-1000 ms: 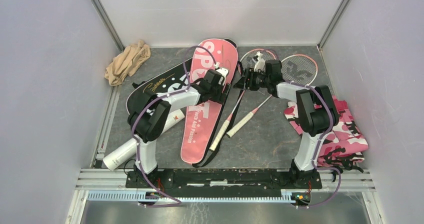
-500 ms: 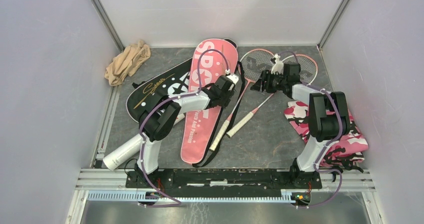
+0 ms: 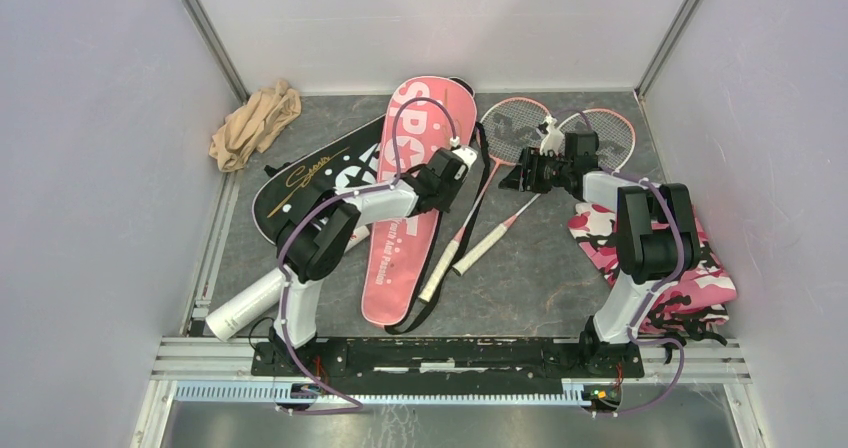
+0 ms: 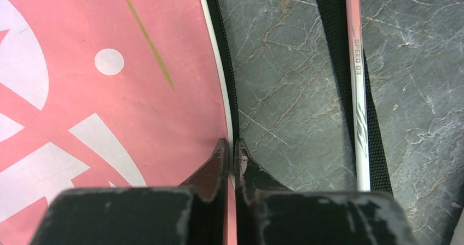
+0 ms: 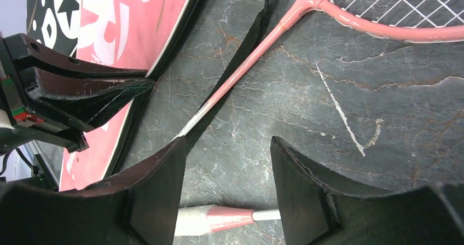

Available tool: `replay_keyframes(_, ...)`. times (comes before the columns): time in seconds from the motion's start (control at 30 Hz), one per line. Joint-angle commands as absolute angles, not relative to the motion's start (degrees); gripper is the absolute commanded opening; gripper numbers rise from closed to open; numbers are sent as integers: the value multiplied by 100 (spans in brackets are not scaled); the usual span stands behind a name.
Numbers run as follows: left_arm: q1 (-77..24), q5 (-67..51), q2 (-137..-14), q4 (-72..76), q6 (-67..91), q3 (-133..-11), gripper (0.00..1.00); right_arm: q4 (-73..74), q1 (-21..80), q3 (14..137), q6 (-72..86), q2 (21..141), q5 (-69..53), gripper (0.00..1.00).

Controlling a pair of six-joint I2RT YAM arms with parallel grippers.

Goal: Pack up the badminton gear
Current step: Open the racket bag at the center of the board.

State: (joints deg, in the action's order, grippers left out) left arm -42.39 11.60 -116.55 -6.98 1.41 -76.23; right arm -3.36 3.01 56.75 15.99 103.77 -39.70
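The pink SPORT bag (image 3: 410, 238) lies lengthwise mid-table, partly over the black bag (image 3: 300, 178). My left gripper (image 3: 467, 175) is shut on the pink bag's (image 4: 109, 92) right edge, with the white piping pinched between its tips (image 4: 231, 146). Two pink-framed rackets (image 3: 610, 133) lie to the right, handles (image 3: 480, 248) toward me. My right gripper (image 3: 514, 179) hovers open over them; one racket's handle cone (image 5: 219, 220) shows between its fingers (image 5: 227, 146), and the other's shaft (image 5: 257, 45) crosses a black strap (image 5: 246, 48). The white tube (image 3: 240, 308) lies near left.
A beige cloth (image 3: 255, 123) is bunched in the far left corner. Pink camouflage cloth (image 3: 690, 268) lies by the right wall beside the right arm. Walls close in the table on three sides. The left gripper (image 5: 150, 83) shows at the left in the right wrist view.
My left gripper has closed on the pink bag's edge. My right gripper has shifted right, still over the rackets, staying open.
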Motion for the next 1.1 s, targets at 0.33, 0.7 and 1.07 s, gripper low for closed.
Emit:
replay_keyframes(0.33, -3320, -1142, -10931, -269, 988, -7523, 2, -1022, 782, 6109, 2053, 10499, -4296, 63)
replay_keyframes(0.7, -3168, -1988, -10353, 158, 1624, -7256, 2, -1941, 1394, 6575, 2789, 11039, -4752, 64)
replay_keyframes(1.07, -3138, -2427, -10218, 444, 2039, -7013, 2, -2426, 1573, 6527, 3105, 11209, -4937, 61)
